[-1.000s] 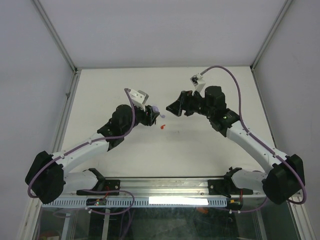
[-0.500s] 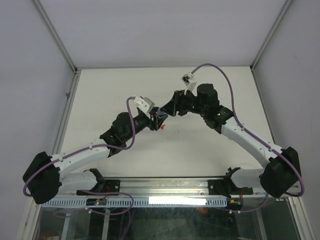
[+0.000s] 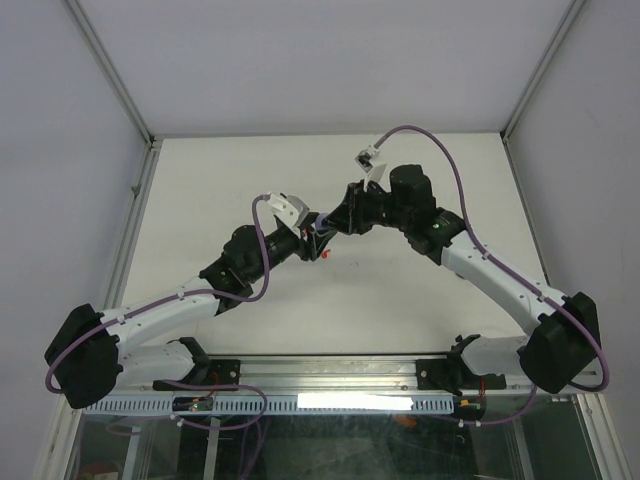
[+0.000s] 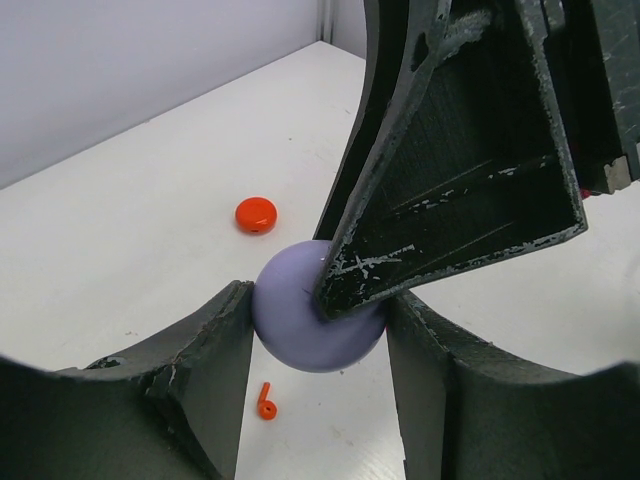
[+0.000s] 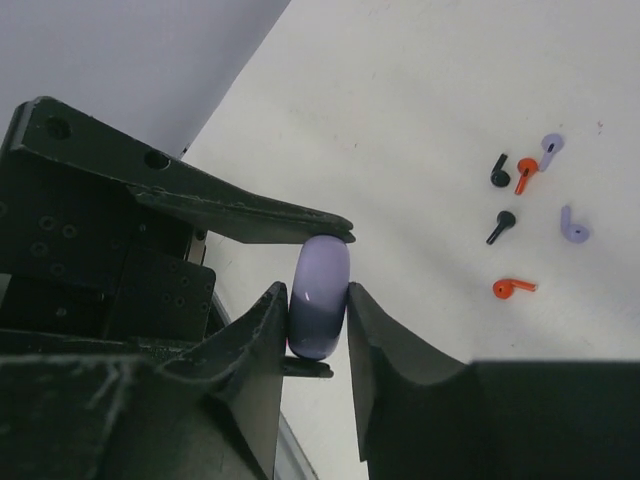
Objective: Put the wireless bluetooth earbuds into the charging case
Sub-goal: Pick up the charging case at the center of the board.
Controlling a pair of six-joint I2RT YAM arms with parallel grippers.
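Left claw (image 4: 318,300) was part closed, gripping the lavender charging case (image 4: 300,335) by its rim above the counter (image 3: 230,170). The right claw (image 5: 317,290) pinched the same case across its two flat faces, fingers pressed to both sides. Loose earbuds (image 5: 513,288) lay on the counter, a red one below the case in the left wrist view and black, red and lavender ones grouped in the right wrist view; a red round case (image 4: 256,214) sat farther off, and the claws met over mid-counter, well apart from the side rail (image 3: 135,230) and back wall (image 3: 320,60).
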